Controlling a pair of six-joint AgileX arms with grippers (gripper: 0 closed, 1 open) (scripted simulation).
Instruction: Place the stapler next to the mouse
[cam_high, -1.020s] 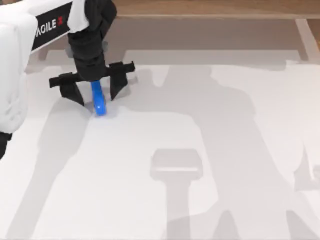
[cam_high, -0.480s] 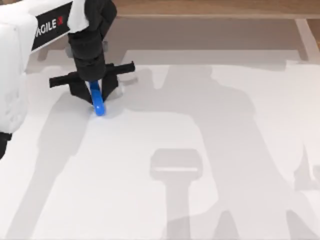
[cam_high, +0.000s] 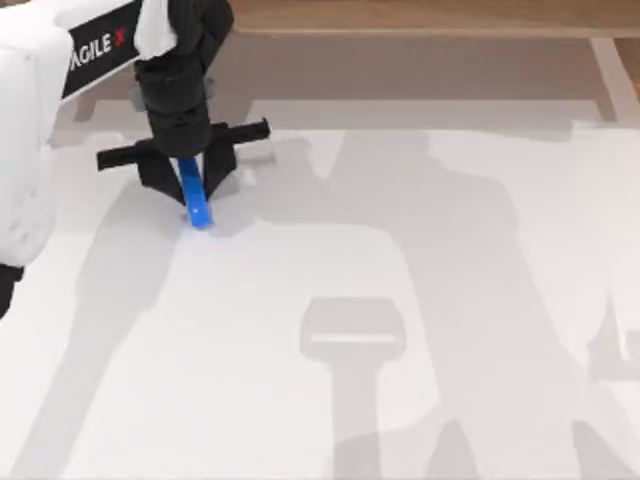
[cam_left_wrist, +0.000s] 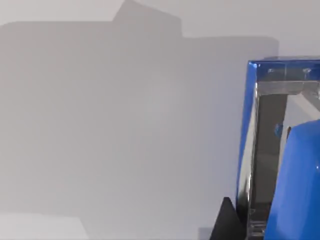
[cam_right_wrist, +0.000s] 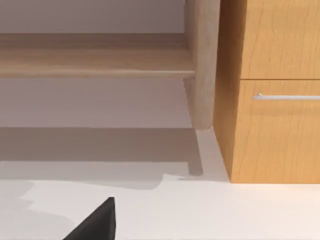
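Note:
The stapler (cam_high: 198, 203), a narrow bright-blue bar, is at the table's far left, its rounded end sticking out toward the front. My left gripper (cam_high: 194, 186) points down over it with its black fingers shut on the bar's sides. In the left wrist view the stapler (cam_left_wrist: 299, 190) shows close up, blue with a shiny metal part inside. The mouse is out of view. A black part of my right gripper (cam_right_wrist: 97, 222) shows low over the white tabletop.
The white table (cam_high: 420, 300) carries soft grey shadows of the arms. A brown shelf board (cam_high: 400, 60) runs over its back part. A wooden cabinet (cam_right_wrist: 275, 100) with a metal drawer handle (cam_right_wrist: 287, 96) stands on the back of the table in the right wrist view.
My left gripper's fingers, spread wide a second ago, have closed in on the stapler. The stapler's free end has stayed in nearly the same spot.

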